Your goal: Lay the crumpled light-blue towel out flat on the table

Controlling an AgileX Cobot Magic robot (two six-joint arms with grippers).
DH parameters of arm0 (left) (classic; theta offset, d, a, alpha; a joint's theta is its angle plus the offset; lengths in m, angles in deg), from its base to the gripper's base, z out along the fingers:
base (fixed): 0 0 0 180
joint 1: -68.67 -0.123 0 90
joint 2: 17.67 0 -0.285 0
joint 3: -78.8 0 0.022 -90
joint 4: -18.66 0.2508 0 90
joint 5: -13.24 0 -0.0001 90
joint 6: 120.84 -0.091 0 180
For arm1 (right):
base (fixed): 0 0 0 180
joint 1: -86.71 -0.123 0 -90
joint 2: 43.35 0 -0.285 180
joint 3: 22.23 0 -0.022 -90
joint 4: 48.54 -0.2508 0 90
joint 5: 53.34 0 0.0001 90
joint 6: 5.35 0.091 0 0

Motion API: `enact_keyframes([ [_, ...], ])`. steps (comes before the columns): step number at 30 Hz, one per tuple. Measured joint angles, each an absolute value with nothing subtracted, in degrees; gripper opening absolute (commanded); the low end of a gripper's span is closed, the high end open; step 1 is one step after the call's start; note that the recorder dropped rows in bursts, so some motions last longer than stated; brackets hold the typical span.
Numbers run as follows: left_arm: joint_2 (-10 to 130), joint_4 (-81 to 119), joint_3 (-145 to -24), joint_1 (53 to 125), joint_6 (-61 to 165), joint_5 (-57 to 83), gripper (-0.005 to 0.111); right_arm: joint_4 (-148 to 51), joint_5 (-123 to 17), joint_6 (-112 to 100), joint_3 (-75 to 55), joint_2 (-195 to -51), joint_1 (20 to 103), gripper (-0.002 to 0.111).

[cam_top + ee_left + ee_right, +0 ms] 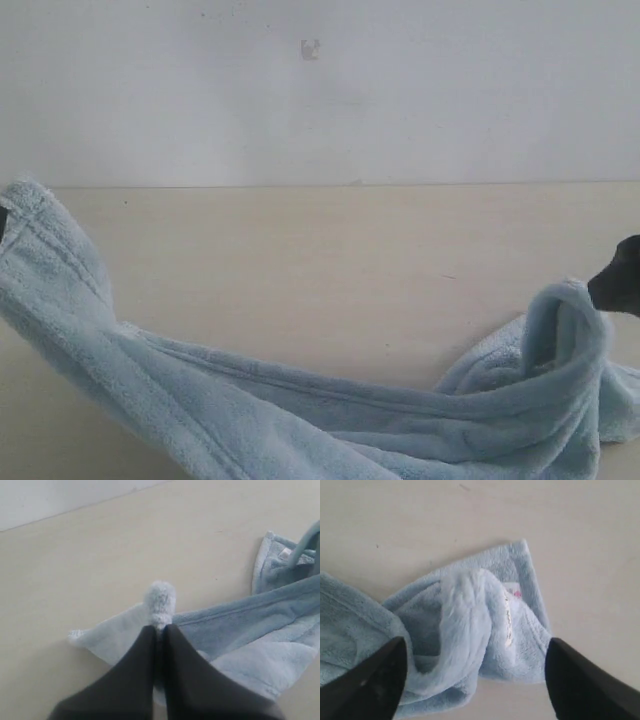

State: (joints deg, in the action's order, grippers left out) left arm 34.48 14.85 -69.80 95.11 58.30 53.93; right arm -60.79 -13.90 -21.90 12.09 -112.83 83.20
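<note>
The left claw point(159, 627) has its two dark fingers pressed together, clamped on a corner of the light-blue terry towel point(250, 630). A fluffy tuft of the cloth pokes out past the fingertips. In the exterior view this pinched corner is held up off the surface point(330, 260) at its left side, at about the height of the far edge, where the white wall point(320, 100) begins.

From there the towel slopes down in a long twisted band toward the near edge and runs rightward across the surface. Its hemmed rim shows as a ridge along the band. At the right side the cloth rises into a rounded hump, with more of it bunched flat behind and beside it.

The right claw point(476, 642) hangs over that hump with its fingers spread wide apart, one on either side of the raised fold. Whether either finger touches the cloth cannot be told. A small white tag point(512, 592) with a red mark lies just beside the fold, near a corner lying flat on the surface.
</note>
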Motion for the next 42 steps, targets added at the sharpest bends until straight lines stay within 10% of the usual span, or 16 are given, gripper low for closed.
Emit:
enact_keyframes([
  [19,34.6,12.06,-69.8,95.11,63.04,43.25,0.004,-61.3,8.84,-33.61,11.72,-109.81,57.94,0.064],
  [42,34.6,12.06,-69.8,95.11,63.04,45.24,0.004,-47.21,-24.18,-18.6,22.94,-130.71,36.52,0.064],
])
